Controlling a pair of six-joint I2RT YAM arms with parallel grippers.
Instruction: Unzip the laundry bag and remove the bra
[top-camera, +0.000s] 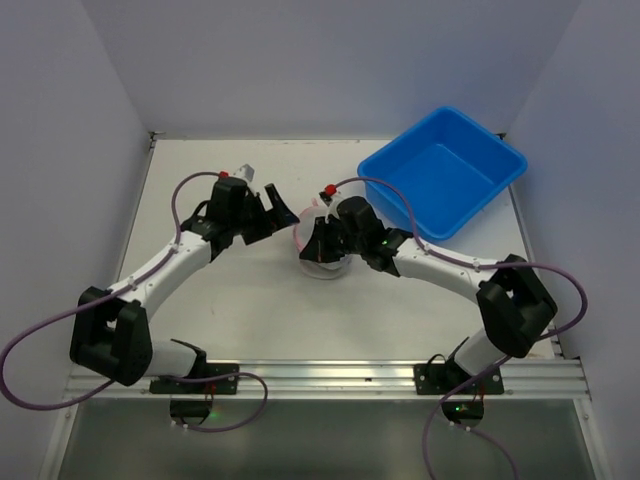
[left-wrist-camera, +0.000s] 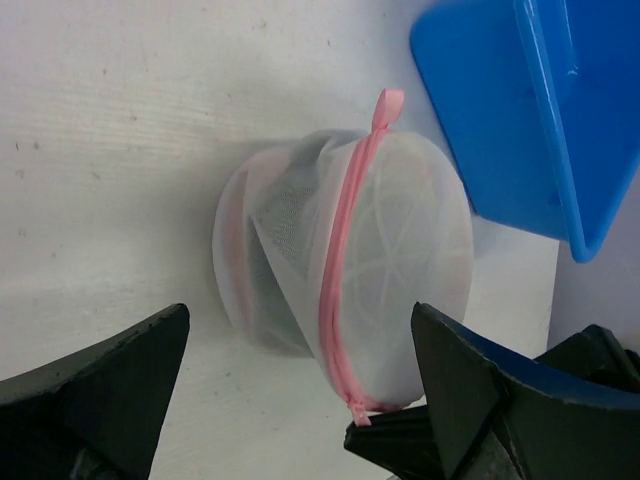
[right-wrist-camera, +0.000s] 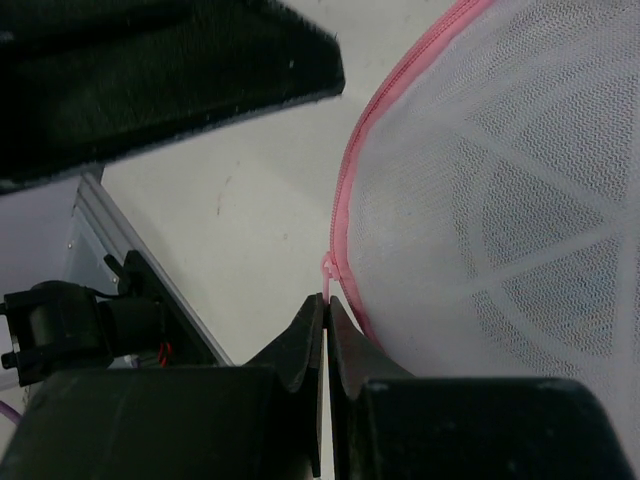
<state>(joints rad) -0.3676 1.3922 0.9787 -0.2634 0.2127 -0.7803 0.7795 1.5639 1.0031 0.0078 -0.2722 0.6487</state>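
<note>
The laundry bag (top-camera: 325, 270), a round white mesh pouch with a pink zipper round its rim, stands on edge on the table between both arms. My right gripper (right-wrist-camera: 326, 300) is shut on the small pink zipper pull (right-wrist-camera: 326, 268) at the bag's lower rim. In the left wrist view that pull (left-wrist-camera: 357, 412) sits in the right gripper's black tips. My left gripper (left-wrist-camera: 300, 315) is open wide, both fingers to the left of the bag (left-wrist-camera: 400, 240), touching nothing. The zipper looks closed along the part I see. The bra is hidden; only a dim shape shows through the mesh.
A blue plastic bin (top-camera: 443, 170) stands at the back right, close behind the bag (left-wrist-camera: 520, 110). The white table (top-camera: 240, 300) runs to the left and front. The left gripper's finger (right-wrist-camera: 170, 70) hangs over the top of the right wrist view.
</note>
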